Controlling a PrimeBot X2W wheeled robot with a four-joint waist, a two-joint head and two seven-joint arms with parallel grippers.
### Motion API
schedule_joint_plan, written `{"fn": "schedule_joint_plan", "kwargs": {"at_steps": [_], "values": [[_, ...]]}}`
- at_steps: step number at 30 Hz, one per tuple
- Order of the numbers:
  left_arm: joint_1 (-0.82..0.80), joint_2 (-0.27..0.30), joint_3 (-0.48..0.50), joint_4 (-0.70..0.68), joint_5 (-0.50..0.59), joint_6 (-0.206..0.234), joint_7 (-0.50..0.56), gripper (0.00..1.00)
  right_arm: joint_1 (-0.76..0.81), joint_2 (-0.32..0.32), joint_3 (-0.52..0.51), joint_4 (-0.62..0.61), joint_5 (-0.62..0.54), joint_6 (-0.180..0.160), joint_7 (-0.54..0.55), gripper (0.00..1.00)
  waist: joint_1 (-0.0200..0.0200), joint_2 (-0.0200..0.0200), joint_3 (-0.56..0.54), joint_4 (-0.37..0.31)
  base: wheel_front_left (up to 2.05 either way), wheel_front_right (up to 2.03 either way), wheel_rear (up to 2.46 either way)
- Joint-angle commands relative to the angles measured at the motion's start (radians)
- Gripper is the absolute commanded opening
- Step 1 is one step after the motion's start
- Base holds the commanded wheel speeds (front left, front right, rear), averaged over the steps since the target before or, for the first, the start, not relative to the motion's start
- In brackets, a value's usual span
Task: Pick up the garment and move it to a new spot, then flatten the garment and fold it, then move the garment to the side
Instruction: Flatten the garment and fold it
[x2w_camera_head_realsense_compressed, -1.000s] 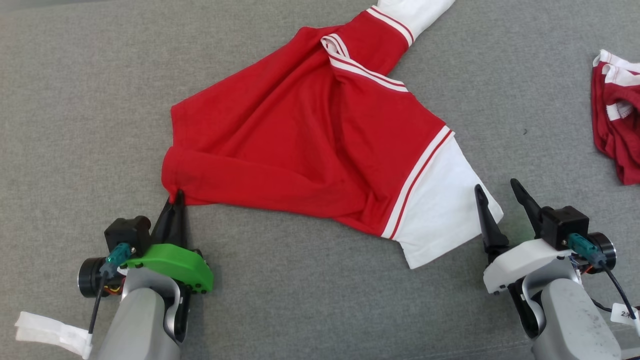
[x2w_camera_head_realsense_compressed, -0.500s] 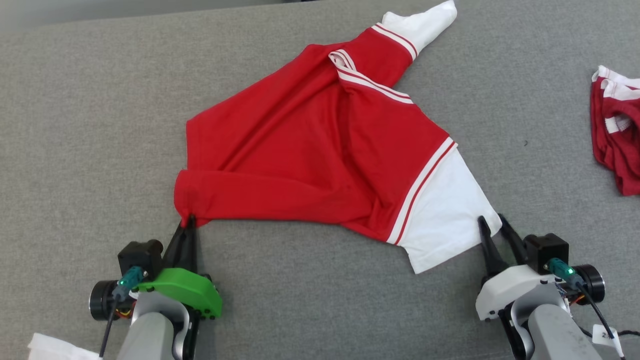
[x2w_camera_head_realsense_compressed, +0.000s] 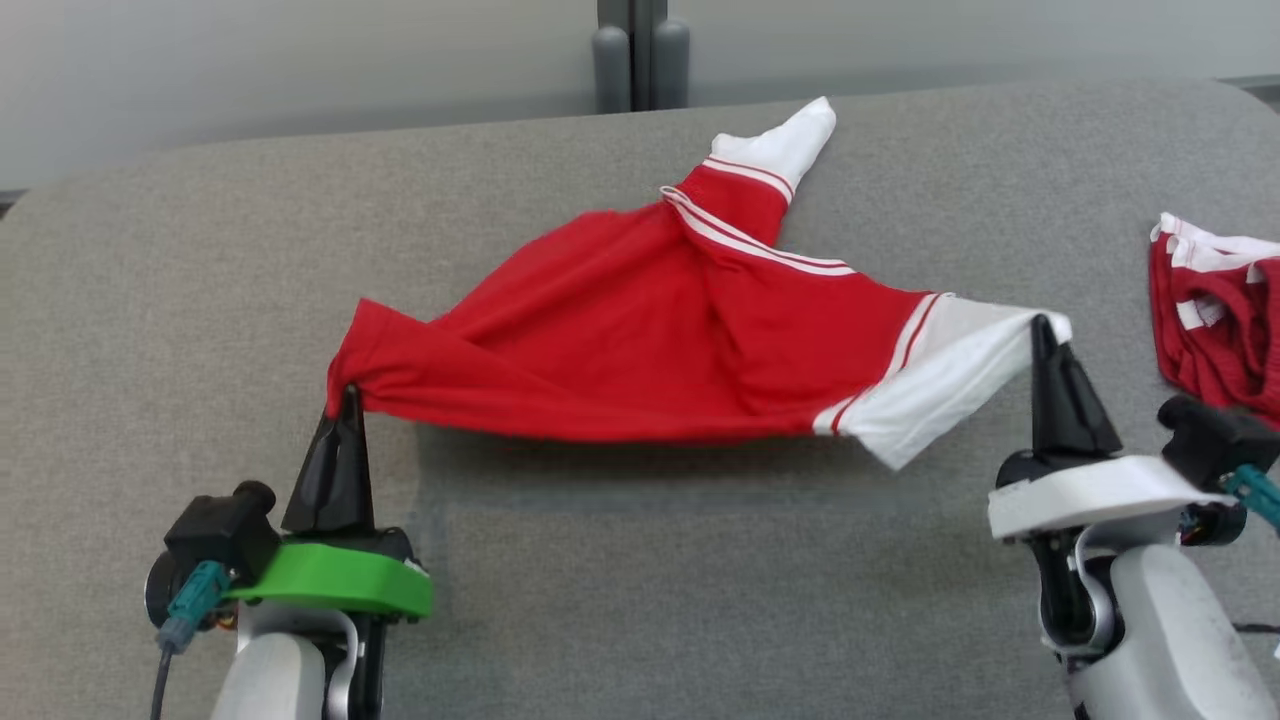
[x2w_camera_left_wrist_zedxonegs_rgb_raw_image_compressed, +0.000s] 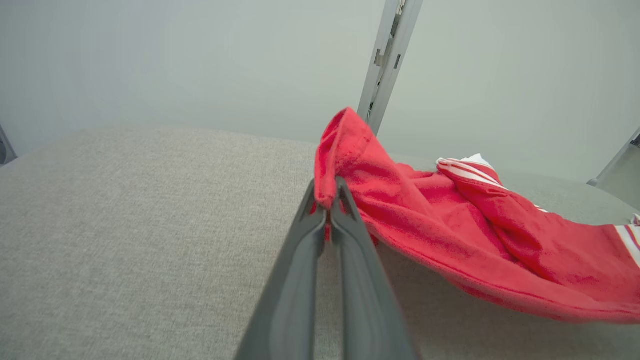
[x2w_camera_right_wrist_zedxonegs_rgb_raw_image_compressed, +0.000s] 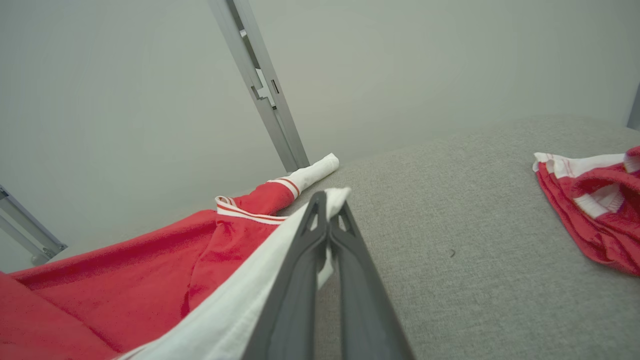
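Nearest the robot, the left gripper pinches a red corner and the right gripper a white sleeve hem — both jaws clamped on the garment, slung between them above the grey woven surface. Likely the carrying step; next, a joint lift raising the soft jersey higher. Farther off, its far sleeve trails.
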Motion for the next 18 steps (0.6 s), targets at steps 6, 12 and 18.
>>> {"fn": "schedule_joint_plan", "kwargs": {"at_steps": [6, 12, 18], "values": [[-0.029, 0.040, -0.022, -0.127, -0.038, -0.003, 0.000, 0.00, -0.082, -0.004, -0.009, -0.106, 0.120, -0.001, 0.000, 0.00, 0.0000, 0.0000, -0.108, 0.008, 0.00, 0.00, 0.00], [-0.054, 0.055, -0.045, -0.147, -0.107, -0.003, 0.001, 0.00, -0.146, -0.016, 0.001, -0.159, 0.159, -0.001, 0.000, 0.00, 0.0000, 0.0000, -0.124, -0.003, 0.00, 0.00, 0.00], [-0.162, 0.124, -0.085, -0.230, -0.218, -0.003, 0.101, 0.00, -0.269, -0.047, 0.009, -0.247, 0.183, -0.001, 0.009, 0.00, 0.0000, 0.0000, -0.097, -0.007, 0.00, 0.00, 0.00]]}}
